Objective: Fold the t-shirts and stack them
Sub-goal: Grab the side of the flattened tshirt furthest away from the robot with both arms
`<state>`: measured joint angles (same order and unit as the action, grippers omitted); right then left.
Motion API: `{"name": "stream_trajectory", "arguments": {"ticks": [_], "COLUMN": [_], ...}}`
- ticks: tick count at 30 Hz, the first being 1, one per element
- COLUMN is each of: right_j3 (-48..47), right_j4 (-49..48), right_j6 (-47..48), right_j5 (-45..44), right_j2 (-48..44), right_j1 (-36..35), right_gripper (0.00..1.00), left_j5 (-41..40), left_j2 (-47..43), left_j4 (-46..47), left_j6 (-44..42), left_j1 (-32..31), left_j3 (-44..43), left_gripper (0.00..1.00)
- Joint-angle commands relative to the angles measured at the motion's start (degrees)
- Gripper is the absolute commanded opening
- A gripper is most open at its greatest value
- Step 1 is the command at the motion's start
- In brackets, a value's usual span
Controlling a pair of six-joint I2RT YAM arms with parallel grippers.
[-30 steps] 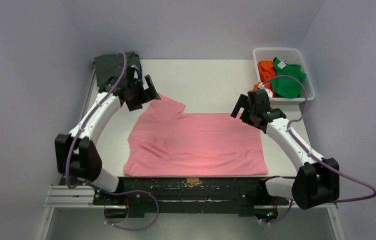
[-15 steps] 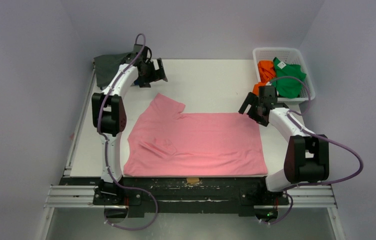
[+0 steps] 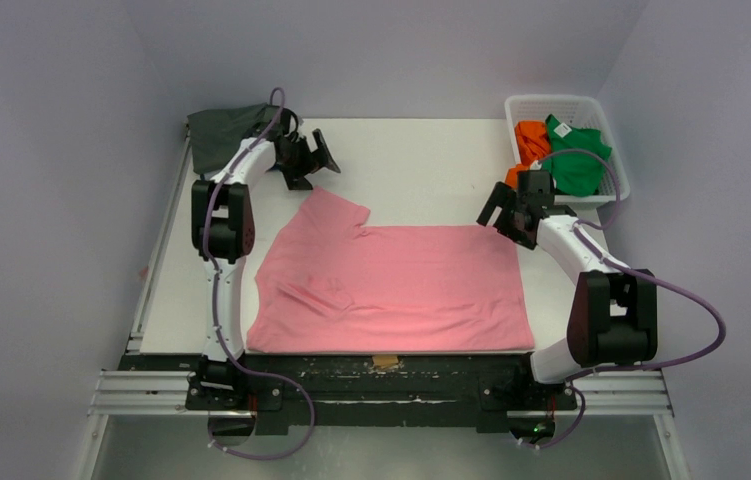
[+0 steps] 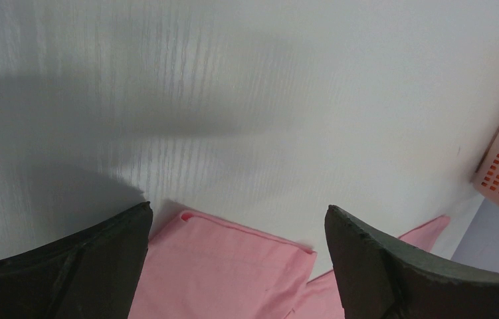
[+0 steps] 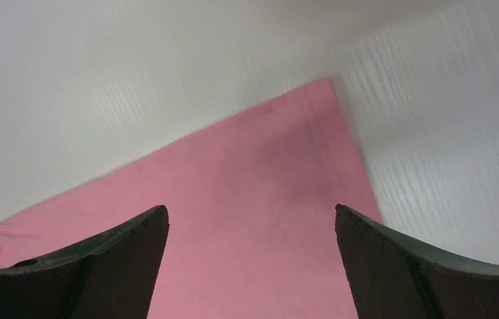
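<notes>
The pink shirt (image 3: 391, 285) lies spread flat, its first fold not begun. The left gripper (image 3: 317, 158), jaws apart and empty, hovers just beyond a sleeve; the right gripper (image 3: 499, 212), likewise apart, hangs over a corner. Next, both probably need to descend and pinch cloth.

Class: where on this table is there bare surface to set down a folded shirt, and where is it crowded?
Bare: the far strip of table between the dark grey shirt and the basket, beyond the pink shirt. Crowded: the middle and near edge, under the pink shirt, and both far corners.
</notes>
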<state>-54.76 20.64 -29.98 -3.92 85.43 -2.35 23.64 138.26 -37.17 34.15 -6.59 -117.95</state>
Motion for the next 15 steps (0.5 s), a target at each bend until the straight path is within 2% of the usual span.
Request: {"name": "stream_trajectory", "arguments": {"ticks": [1, 3, 8, 13, 15], "right_j3": [-0.53, -0.27, 0.33, 1.18, 1.28], "right_j4": [-2.34, -2.60, -2.83, -3.16, -3.20], "right_j6": [-0.56, -0.62, -0.93, -1.39, -1.53], "right_j5": [-0.37, -0.06, 1.26, 1.58, 1.83], "right_j2": [-2.02, -2.10, -2.19, -2.88, -2.96], "right_j1": [-0.04, -0.03, -0.05, -0.02, -0.05], "right_gripper": [0.93, 0.93, 0.92, 0.91, 0.91], "left_j5": [-3.67, -6.71, -14.92, -19.25, -19.90], "left_j2": [-3.24, -3.63, -1.13, 0.37, 0.54], "left_j4": [-8.05, -10.34, -17.02, -18.70, -18.17], "left_j6": [-4.04, -5.18, -6.18, -6.16, -6.07], "left_j1": [-2.56, -3.29, -4.62, -5.26, -5.36], "left_j3": [3.10, 3.02, -1.45, -4.40, -4.83], "left_gripper": [0.95, 0.89, 0.62, 0.50, 0.48]}}
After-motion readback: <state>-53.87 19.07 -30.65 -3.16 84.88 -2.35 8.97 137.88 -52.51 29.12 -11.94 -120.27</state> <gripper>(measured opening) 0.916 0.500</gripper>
